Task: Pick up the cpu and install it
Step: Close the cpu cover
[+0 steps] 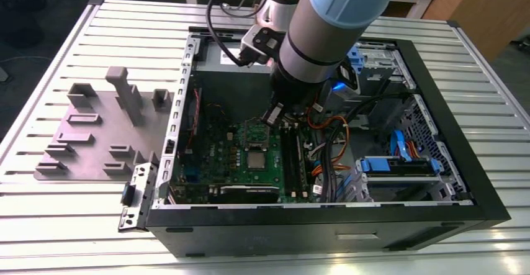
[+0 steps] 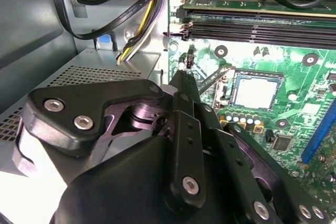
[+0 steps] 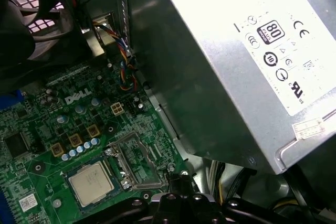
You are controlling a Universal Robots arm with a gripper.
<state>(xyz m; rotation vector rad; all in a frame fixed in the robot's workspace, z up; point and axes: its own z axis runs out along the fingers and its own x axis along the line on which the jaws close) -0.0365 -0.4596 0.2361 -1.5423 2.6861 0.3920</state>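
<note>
The cpu [image 1: 257,160] is a small silvery square lying flat in its socket on the green motherboard [image 1: 217,163], inside the open computer case. Both wrist views show the cpu [image 2: 255,91] [image 3: 90,183] seated there, with the silver socket frame [image 3: 134,163] hinged open beside it. My gripper [image 1: 273,115] hangs above the board, a little way from the chip on the frame's side. In the second wrist view the black fingers [image 2: 185,108] meet at a narrow tip with nothing between them. The gripper [image 3: 178,182] touches neither the chip nor the frame.
A grey power supply box [image 3: 252,51] with a white label stands close beside the gripper. Memory slots [image 2: 252,19], loose cables [image 2: 105,9] and a case fan [image 3: 31,9] ring the socket. Blue drive caddies [image 1: 398,163] fill the case's right side. A grey fixture plate [image 1: 99,138] lies outside.
</note>
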